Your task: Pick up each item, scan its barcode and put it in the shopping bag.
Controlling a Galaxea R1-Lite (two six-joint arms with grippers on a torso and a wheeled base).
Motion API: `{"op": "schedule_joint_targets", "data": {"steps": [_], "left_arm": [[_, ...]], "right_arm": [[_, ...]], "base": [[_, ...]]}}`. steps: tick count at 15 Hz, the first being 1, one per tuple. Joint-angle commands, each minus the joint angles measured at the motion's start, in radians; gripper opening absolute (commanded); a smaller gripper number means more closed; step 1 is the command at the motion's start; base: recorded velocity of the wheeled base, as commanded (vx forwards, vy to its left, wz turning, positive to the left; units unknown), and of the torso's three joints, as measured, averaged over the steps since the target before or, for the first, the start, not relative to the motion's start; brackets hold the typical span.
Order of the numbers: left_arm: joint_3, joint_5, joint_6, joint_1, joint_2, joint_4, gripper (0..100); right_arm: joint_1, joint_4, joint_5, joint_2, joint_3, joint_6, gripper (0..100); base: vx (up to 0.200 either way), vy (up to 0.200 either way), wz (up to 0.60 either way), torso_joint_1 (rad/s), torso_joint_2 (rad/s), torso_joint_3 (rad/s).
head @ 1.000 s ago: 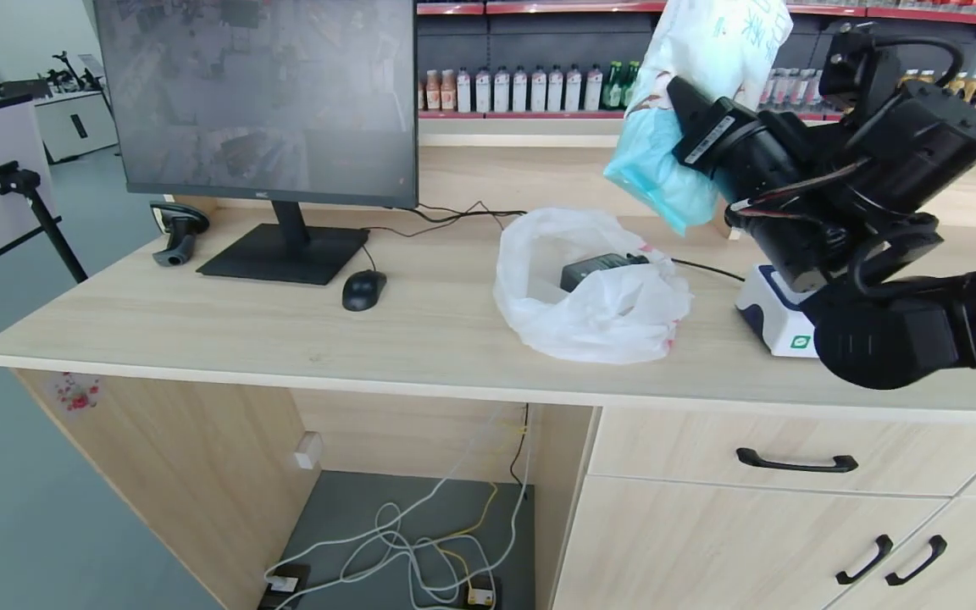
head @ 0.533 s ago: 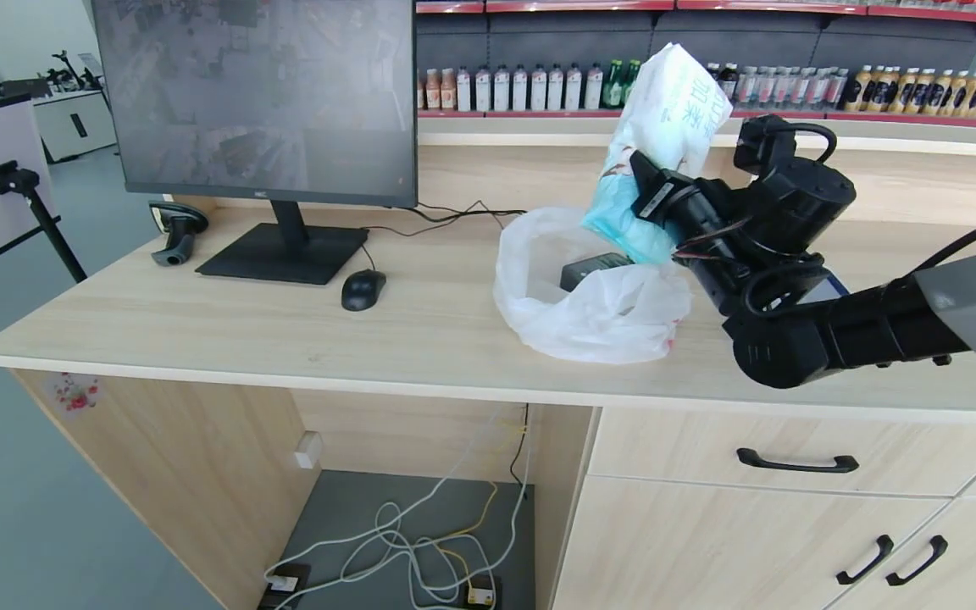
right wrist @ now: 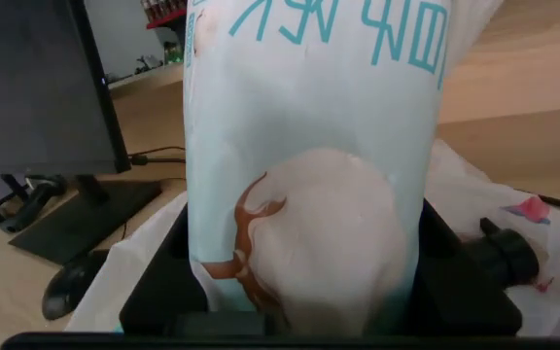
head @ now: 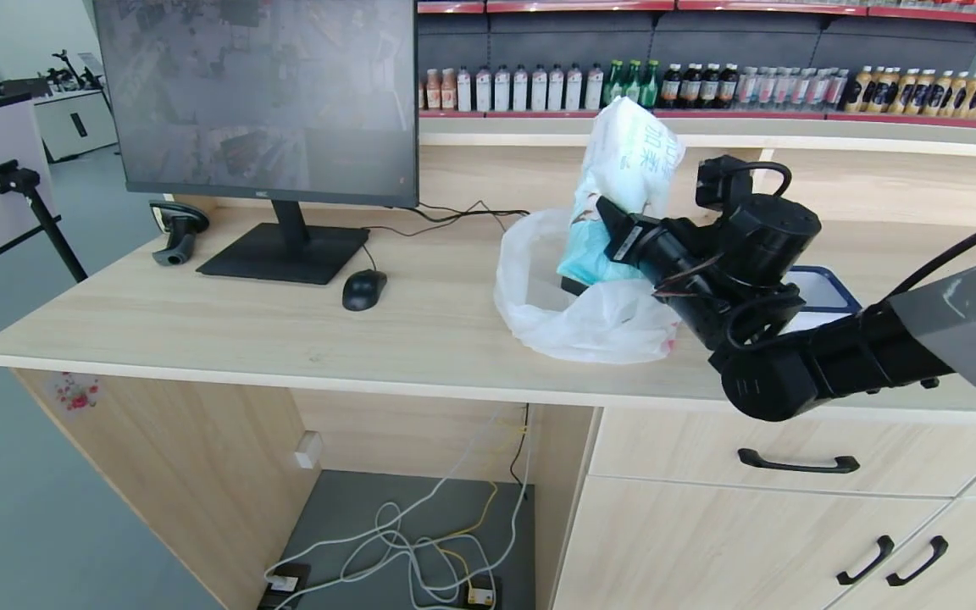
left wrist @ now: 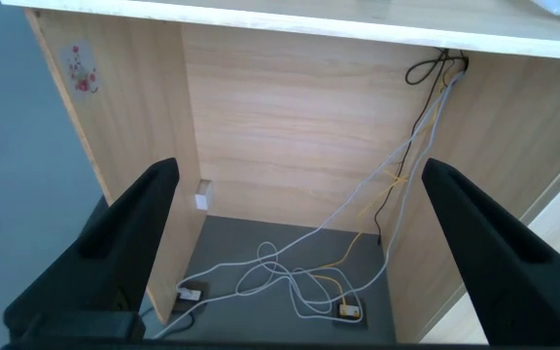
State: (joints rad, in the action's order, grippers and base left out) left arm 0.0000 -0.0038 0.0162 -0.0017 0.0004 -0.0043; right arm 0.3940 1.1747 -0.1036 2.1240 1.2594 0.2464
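1. Right gripper [head: 605,230]: clamped across the lower half of the packet [head: 634,152], one finger on either side, pressed into the soft wrapper.
2. Packet: white above, teal below. Its long axis is near upright, with the top tipped slightly toward the robot's right. The teal lower end sits at the open mouth of the shopping bag [head: 590,326], behind the bag's near rim. Whether it touches anything inside cannot be told.
3. Shopping bag: thin white plastic, slumped on the counter [head: 285,330], mouth upward, just below the gripper.
4. Governing relation: the bag's opening lies beneath the packet's lower end. The move ahead is therefore judged to be a short descent along the packet's own long axis, then release. The slack near rim could fold inward under the packet.
5. Left gripper [left wrist: 299,258]: fingers spread wide with nothing between them, hanging below the counter's edge, well apart from the bag. The right arm is the nearer one.
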Motion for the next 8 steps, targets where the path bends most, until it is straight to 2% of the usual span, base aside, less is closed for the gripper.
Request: {"op": "schedule_joint_targets", "data": {"steps": [1, 3, 5, 8], "left_arm": [[0.0, -0.001, -0.001, 0.0, 0.0, 0.0, 100], [0.0, -0.001, -0.002, 0.0, 0.0, 0.0, 100], [0.0, -0.001, -0.001, 0.0, 0.0, 0.001, 100], [0.0, -0.001, -0.001, 0.0, 0.0, 0.001, 100]], "right_arm": [[0.0, -0.01, 0.002, -0.059, -0.077, -0.007, 0], [0.0, -0.075, 0.056, -0.136, -0.159, -0.007, 0], [-0.004, -0.15, 0.099, -0.182, -0.187, -0.009, 0], [-0.017, -0.164, 0.099, -0.187, -0.196, -0.025, 0]], "base": [[0.0, 0.0, 0.0, 0.0, 0.0, 0.0], [0.0, 0.0, 0.0, 0.0, 0.0, 0.0], [0.0, 0.0, 0.0, 0.0, 0.0, 0.0], [0.0, 0.0, 0.0, 0.0, 0.0, 0.0]]}}
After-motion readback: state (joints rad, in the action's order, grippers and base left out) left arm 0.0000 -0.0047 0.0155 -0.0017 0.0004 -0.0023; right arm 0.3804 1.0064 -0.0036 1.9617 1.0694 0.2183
